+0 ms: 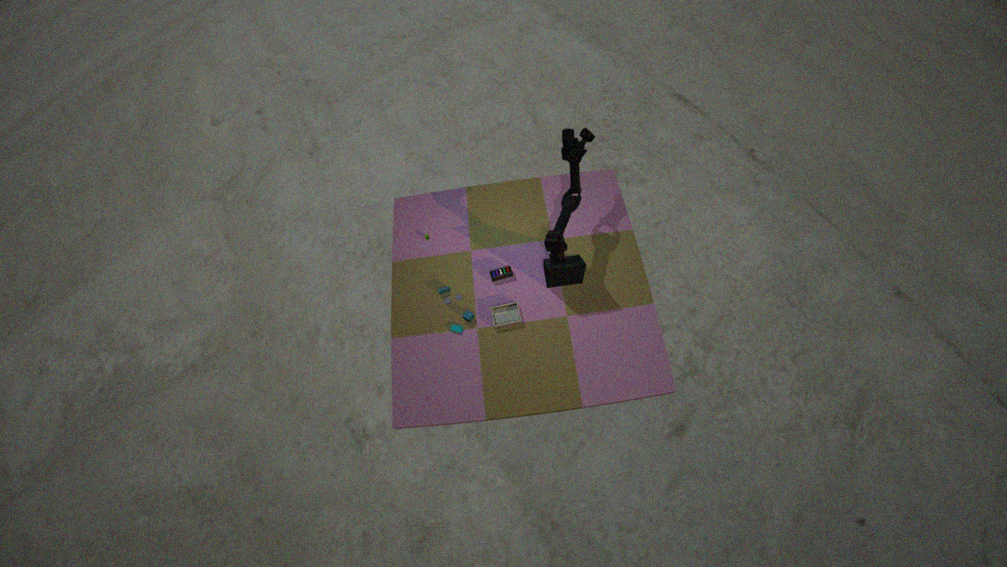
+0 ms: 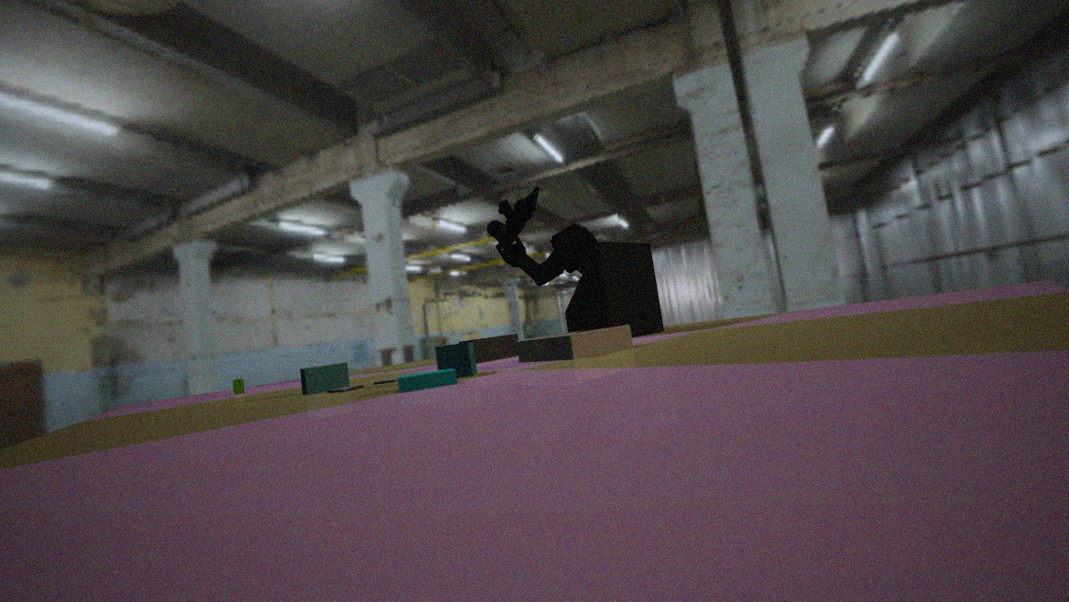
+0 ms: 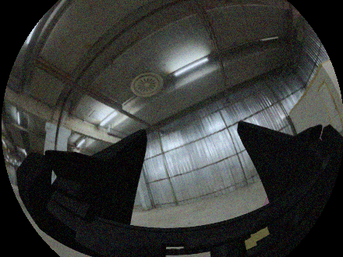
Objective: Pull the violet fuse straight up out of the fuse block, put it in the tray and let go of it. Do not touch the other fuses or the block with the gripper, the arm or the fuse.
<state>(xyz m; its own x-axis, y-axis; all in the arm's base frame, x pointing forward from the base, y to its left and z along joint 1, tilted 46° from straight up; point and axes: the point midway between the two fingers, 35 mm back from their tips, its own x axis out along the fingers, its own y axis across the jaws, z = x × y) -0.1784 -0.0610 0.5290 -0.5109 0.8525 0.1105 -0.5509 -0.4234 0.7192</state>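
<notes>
The fuse block is a small dark block on the middle pink square, with a row of small coloured fuses on top. The fuses are too small and dark to tell surely which one is violet. The tray is a pale open box in front of the block in the top view. My gripper is open and empty, its two dark fingers wide apart. It is high above the table and well away from the block and tray, pointing at the far wall and ceiling. The wrist view shows neither block nor tray.
The arm's base stands right of the block. Left of the tray lie a cyan block, two teal blocks and two small flat pieces. A small green piece lies farther back left.
</notes>
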